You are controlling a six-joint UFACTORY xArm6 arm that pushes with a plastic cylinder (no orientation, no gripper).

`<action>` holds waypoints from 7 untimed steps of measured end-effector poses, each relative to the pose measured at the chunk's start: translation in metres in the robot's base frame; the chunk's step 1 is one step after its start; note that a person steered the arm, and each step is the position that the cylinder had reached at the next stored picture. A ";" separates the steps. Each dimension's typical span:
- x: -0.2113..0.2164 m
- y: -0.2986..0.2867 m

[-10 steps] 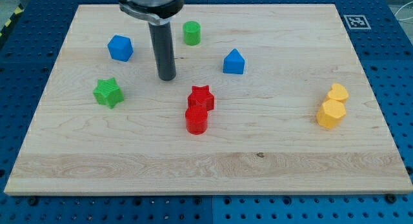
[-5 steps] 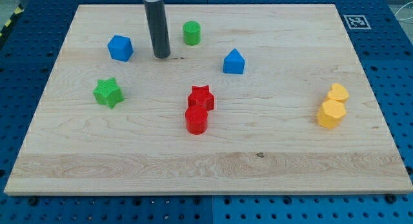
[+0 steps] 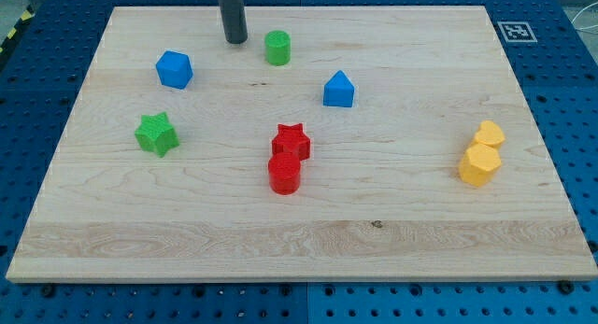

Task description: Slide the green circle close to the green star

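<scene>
The green circle (image 3: 277, 48) stands near the top of the wooden board (image 3: 392, 231), a little left of centre. The green star (image 3: 156, 133) lies at the left, well below and to the left of the circle. My tip (image 3: 234, 40) rests on the board just left of the green circle, at about its height, with a small gap between them. The rod rises out of the view's top.
A blue hexagon block (image 3: 174, 69) sits between my tip and the green star. A blue house-shaped block (image 3: 338, 89) is right of centre. A red star (image 3: 291, 140) touches a red cylinder (image 3: 283, 174) in the middle. Two yellow blocks (image 3: 481, 154) sit together at the right.
My tip has moved toward the view's top, from the board's middle left up to beside the green circle. No block has moved.
</scene>
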State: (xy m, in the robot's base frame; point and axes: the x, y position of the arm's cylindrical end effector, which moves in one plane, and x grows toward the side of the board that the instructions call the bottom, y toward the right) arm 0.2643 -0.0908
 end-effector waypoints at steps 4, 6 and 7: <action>0.000 0.073; 0.043 0.071; 0.046 0.067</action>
State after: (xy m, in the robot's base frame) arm 0.3105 -0.0242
